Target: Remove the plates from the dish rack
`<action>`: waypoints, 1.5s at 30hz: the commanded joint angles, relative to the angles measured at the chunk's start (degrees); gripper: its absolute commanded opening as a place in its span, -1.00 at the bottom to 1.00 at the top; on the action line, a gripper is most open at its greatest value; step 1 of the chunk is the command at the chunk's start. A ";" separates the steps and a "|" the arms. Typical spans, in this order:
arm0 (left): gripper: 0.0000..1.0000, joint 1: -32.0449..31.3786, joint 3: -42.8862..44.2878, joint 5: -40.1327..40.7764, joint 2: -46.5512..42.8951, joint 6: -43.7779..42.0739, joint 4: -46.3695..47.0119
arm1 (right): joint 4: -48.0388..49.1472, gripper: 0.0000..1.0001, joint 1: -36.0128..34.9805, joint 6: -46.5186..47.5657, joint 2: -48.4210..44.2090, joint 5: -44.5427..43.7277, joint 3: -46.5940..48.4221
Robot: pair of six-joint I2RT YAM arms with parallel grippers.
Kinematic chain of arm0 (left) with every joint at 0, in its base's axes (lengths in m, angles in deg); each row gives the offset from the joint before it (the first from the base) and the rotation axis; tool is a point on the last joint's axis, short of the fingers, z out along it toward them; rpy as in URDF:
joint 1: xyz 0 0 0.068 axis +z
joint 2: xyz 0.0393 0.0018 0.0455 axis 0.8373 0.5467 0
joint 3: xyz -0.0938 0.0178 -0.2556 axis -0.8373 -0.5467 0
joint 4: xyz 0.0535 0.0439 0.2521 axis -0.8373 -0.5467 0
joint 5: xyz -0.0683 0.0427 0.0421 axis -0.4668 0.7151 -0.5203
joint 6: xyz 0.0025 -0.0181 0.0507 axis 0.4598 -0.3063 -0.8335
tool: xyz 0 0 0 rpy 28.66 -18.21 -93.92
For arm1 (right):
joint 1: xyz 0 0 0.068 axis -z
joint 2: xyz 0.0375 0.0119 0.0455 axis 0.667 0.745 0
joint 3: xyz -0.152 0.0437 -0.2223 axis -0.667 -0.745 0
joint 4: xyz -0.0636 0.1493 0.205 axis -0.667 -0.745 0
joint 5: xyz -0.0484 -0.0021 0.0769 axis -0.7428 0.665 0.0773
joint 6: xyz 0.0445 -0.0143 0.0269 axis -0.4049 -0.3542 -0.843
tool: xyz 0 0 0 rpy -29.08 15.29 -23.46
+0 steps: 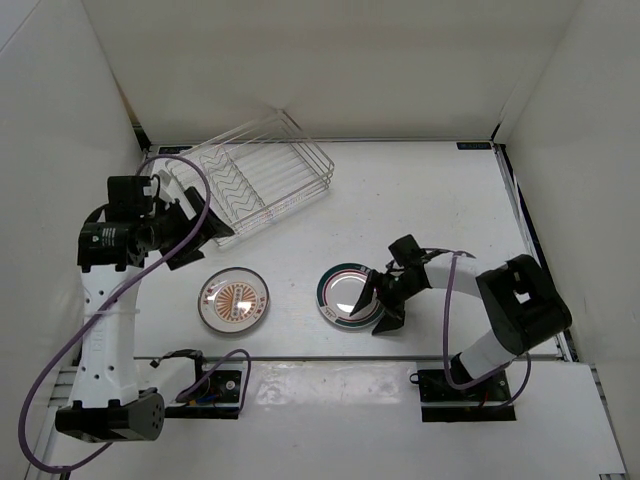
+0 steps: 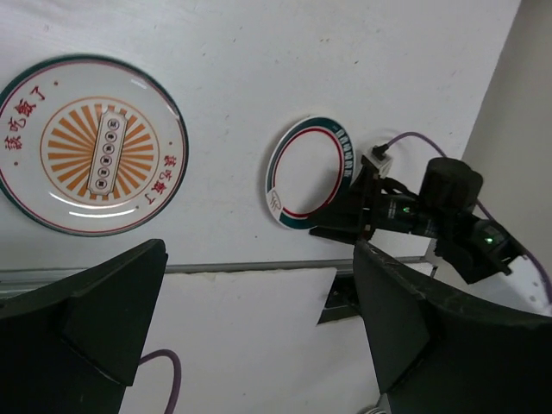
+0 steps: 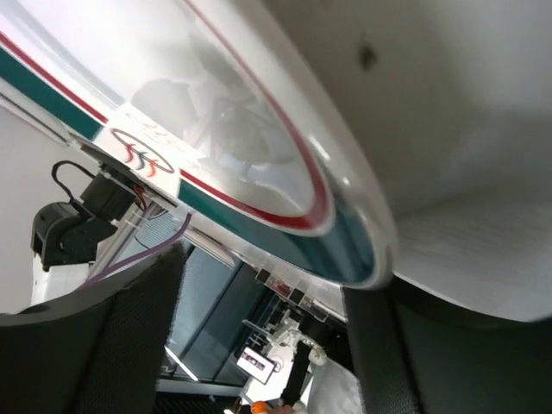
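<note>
Two down: sunburst plate point(image 1: 233, 299), teal-rim plate point(image 1: 348, 292). Dish rack point(image 1: 262, 180) upper left. Right gripper point(image 1: 380, 303) spread at teal rim, probably releasing; next: lift clear. Left gripper point(image 1: 203, 243) spread, empty.

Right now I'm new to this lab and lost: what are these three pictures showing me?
Two robot arms bolted to a white table. One picture looks down from above; the other two come from cameras on each wrist. On the table lie a silver wire dish rack, showing no plates, an orange-sunburst white round plate and a teal-rimmed white round plate. The left gripper is open and empty. The right gripper is open too, fingers straddling the teal-rimmed plate's edge.
</note>
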 commanded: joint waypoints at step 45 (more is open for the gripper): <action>1.00 -11.75 -13.55 28.24 -3.38 -9.92 -8.49 | 4.71 0.19 7.31 15.27 54.84 -17.69 96.76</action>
